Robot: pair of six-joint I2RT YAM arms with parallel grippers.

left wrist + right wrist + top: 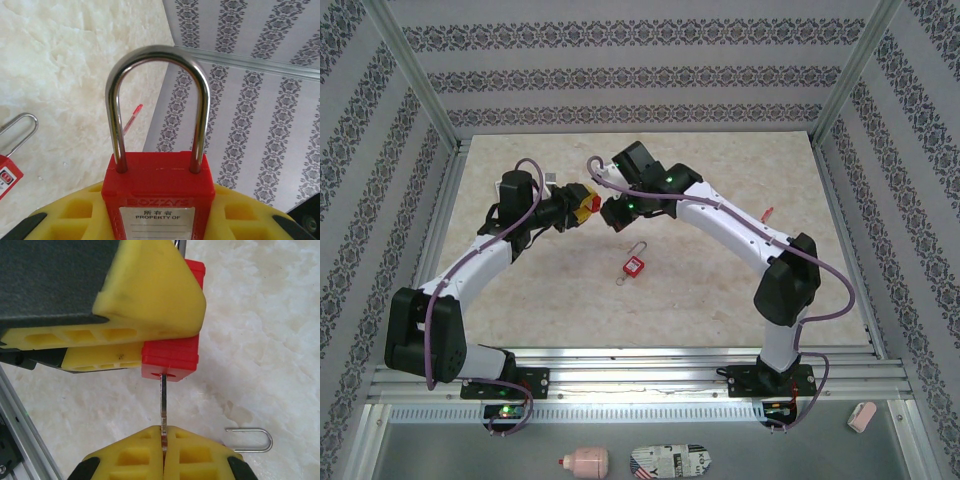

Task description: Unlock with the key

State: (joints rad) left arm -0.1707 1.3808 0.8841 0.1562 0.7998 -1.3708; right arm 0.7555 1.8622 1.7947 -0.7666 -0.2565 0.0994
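Left gripper [158,222]: clamps red padlock [157,182]
Right gripper [163,454]: pinches key [163,400]
Done: key at keyhole
Remaining: insert, turn; shackle [156,55] seated

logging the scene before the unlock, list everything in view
red plastic padlock with steel shackle: 1, red, in left claw
second red padlock: 1, red, lying mid-table
flat metal key: 1, silver, at held padlock's keyhole
thin red stick: 1, red, table right
pale marble-patterned table: 1, cream, under everything
pink bottle: 1, pink, near ledge
patterned pouch: 1, multicoloured, near ledge
small pink object: 1, pink, ledge right
left claw: 1, yellow pads, holding padlock
right claw: 1, yellow pads, pinching key
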